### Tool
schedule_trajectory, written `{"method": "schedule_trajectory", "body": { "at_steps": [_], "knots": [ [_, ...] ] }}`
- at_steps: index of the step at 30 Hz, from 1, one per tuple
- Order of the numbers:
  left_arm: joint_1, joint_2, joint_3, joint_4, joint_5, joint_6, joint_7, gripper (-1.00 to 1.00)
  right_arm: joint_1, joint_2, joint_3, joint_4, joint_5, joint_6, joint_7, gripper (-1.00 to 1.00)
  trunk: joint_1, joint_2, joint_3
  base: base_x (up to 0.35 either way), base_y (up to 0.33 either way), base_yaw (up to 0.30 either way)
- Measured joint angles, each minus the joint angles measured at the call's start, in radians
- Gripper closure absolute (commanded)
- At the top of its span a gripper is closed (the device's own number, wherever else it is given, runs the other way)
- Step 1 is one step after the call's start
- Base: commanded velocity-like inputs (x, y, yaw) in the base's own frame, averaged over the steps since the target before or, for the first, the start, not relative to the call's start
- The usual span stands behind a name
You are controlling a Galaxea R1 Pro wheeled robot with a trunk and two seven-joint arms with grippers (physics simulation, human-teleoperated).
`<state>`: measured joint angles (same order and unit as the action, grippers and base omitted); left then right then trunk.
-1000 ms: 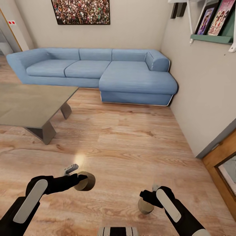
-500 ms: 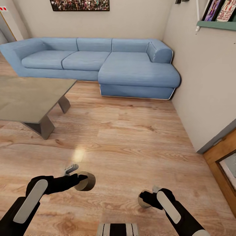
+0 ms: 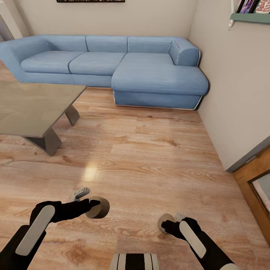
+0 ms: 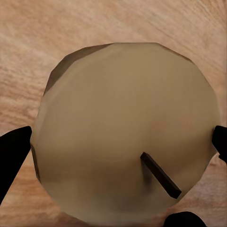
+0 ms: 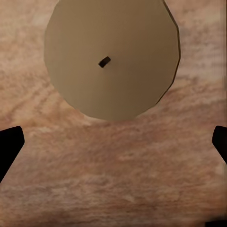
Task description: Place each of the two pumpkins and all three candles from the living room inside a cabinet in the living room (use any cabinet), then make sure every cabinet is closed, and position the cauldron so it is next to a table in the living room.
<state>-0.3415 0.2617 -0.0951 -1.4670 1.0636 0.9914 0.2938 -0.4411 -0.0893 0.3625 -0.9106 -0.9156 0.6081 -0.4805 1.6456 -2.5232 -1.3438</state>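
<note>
A tan candle (image 3: 99,207) with a dark wick (image 4: 160,175) sits sideways between the fingers of my left gripper (image 3: 93,206), which is shut on it above the wooden floor. In the left wrist view the candle (image 4: 125,127) spans the gap between the black fingertips (image 4: 12,151). A second tan candle (image 3: 164,220) stands just ahead of my right gripper (image 3: 170,226). In the right wrist view that candle (image 5: 111,56) lies beyond the fingertips (image 5: 9,142), which stand wide apart and open. The grey coffee table (image 3: 26,108) is at the left. Pumpkins, cauldron and cabinet are out of view.
A blue corner sofa (image 3: 112,63) lines the far wall. A beige wall (image 3: 240,93) runs along the right, with a green shelf (image 3: 249,17) high up. A wooden-framed panel (image 3: 255,180) sits at the right edge. Bare wooden floor (image 3: 150,150) stretches between table and wall.
The whole view has shifted, so the camera moved. The right candle, seen under the right gripper before, now shows ahead of its fingers. The left gripper keeps its candle.
</note>
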Motion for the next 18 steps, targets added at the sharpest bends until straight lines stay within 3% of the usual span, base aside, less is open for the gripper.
{"method": "schedule_trajectory", "body": {
  "at_steps": [9, 18],
  "knots": [
    [0.000, 0.000, 0.000, 0.000, -0.002, 0.000, 0.001, 1.00, 0.000, 0.000, 0.000, 0.007, 0.001, -0.007, 0.050, -1.00, 0.000, 0.000, 0.000, 0.067, 0.000, 0.000],
    [0.000, 0.001, 0.000, 0.000, -0.002, 0.000, 0.001, 1.00, 0.000, 0.000, 0.000, 0.007, 0.001, -0.009, 0.058, -1.00, 0.000, 0.000, 0.000, 0.079, 0.000, 0.000]
  ]
}}
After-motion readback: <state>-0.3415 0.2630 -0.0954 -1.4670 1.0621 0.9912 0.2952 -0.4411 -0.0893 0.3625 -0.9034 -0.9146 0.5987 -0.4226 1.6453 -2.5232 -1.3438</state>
